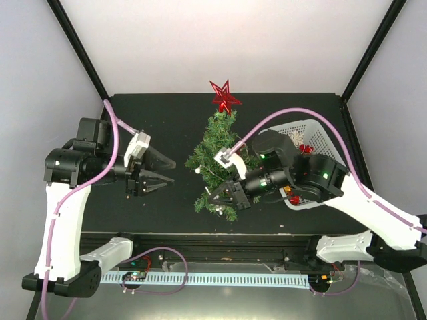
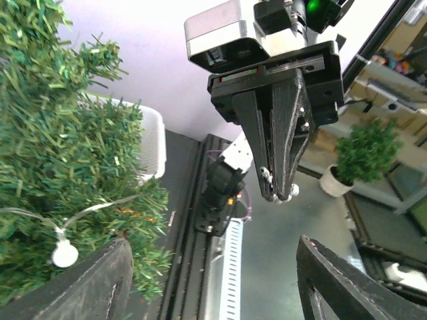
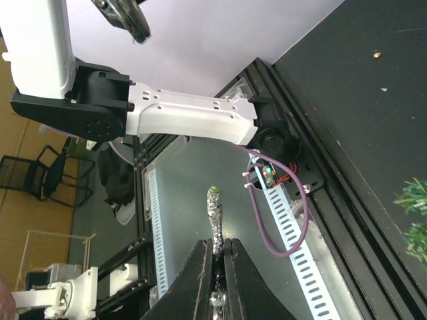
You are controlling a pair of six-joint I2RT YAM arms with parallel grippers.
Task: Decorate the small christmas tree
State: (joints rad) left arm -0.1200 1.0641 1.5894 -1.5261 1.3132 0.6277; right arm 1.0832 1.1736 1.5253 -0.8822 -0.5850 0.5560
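bench (image 1: 167, 113): black, matte, closed in by pale walls and black corner posts.
basket (image 1: 300, 124): white, perforated, on the bench's right side; something red (image 1: 306, 149) lies inside.
star (image 1: 225, 97): red, glittery, five-pointed, towards the far middle.
duct (image 1: 220, 279): pale slotted strip along the near edge.
plant (image 2: 363, 150): green, in a white pot, out in the room.
chair (image 3: 40, 177): black-framed, farther back.
foil strip (image 3: 215, 213): silvery, crinkled, green-tipped.

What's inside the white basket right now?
A pale ornament and small red items show in the white basket. The right arm covers most of the rest, so any other contents cannot be seen.
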